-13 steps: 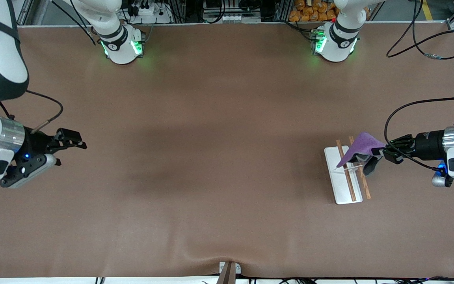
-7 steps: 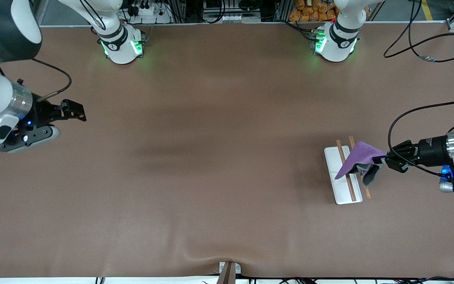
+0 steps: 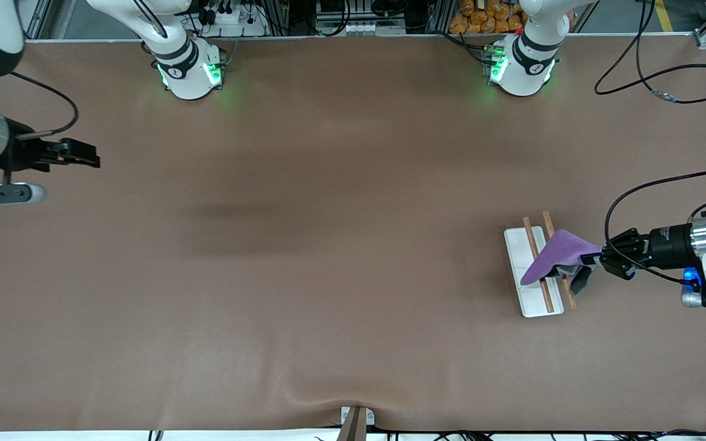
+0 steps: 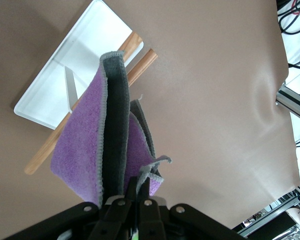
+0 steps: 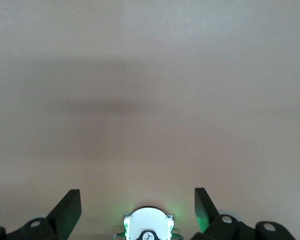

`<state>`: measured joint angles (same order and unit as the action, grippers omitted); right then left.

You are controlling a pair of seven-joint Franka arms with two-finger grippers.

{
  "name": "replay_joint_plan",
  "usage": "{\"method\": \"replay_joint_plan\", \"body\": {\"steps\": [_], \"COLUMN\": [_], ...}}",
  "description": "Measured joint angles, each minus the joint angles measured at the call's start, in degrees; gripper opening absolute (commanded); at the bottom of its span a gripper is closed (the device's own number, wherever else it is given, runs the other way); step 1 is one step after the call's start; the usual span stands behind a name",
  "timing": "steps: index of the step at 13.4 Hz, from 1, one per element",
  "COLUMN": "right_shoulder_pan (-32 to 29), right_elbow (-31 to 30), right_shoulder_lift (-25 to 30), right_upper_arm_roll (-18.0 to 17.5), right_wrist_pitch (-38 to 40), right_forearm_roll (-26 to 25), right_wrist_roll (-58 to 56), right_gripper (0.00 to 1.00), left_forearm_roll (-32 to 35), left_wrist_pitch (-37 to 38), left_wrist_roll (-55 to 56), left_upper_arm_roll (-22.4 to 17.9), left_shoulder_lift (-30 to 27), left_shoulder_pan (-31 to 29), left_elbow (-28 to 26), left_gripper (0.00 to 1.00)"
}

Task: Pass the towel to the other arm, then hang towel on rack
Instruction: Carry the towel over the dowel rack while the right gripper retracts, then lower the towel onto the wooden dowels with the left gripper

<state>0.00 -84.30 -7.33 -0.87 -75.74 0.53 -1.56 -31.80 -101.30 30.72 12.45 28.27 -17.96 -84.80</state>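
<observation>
The left claw (image 3: 593, 260), clamped on the towel (image 3: 554, 257), has sunk lower over the rack (image 3: 520, 252), draping it across the rods, while the wide-open right claw (image 3: 86, 158) has withdrawn to the worktop's end.

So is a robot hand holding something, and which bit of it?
The left tool pinches the purple towel by one bunched edge, over the rack. The right tool is open, holding nothing.

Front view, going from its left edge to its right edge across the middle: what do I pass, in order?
Right gripper, open over bare table → rack → towel draped over the rack's rods → left gripper, shut on the towel.
</observation>
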Motion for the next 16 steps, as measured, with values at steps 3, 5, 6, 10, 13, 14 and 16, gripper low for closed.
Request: {"method": "replay_joint_plan", "body": {"steps": [3, 5, 6, 10, 13, 14, 16], "right_shoulder_pan": [1.43, 1.42, 1.41, 1.41, 1.41, 1.42, 1.42], "right_elbow": [-0.01, -0.02, -0.04, -0.74, -1.24, -1.24, -1.24], "right_shoulder_lift": [1.68, 3.62, 4.45, 5.22, 5.16, 5.16, 5.17], "right_upper_arm_roll": [2.54, 3.24, 3.49, 3.59, 3.58, 3.56, 3.54], "right_wrist_pitch": [-0.15, -0.36, -0.45, -1.36, -1.98, -2.06, -2.13], "right_forearm_roll": [0.00, 0.00, 0.00, 0.00, 0.00, 0.00, 0.00], "right_wrist_roll": [0.03, 0.02, -0.07, -0.36, -0.41, -0.44, -0.44], "right_gripper": [1.00, 1.00, 1.00, 1.00, 1.00, 1.00, 1.00], "left_forearm_roll": [0.10, 0.51, 0.81, 1.08, 1.08, 1.08, 1.08], "left_wrist_pitch": [-0.71, -0.90, -0.91, -0.90, -0.90, -0.90, -0.90], "left_wrist_roll": [0.00, 0.00, 0.00, 0.00, 0.00, 0.00, 0.00], "left_upper_arm_roll": [-0.09, -0.17, -0.19, -0.11, 0.17, 0.22, 0.21], "left_shoulder_lift": [1.30, 2.02, 2.26, 3.09, 3.56, 3.57, 3.95], "left_shoulder_pan": [-0.18, -0.55, -0.79, -1.20, -0.69, -0.41, -0.14], "left_elbow": [-0.01, -0.01, -0.02, -0.31, -0.75, -0.81, -0.93], "left_gripper": [0.00, 0.00, 0.00, 0.00, 0.00, 0.00, 0.00]}}
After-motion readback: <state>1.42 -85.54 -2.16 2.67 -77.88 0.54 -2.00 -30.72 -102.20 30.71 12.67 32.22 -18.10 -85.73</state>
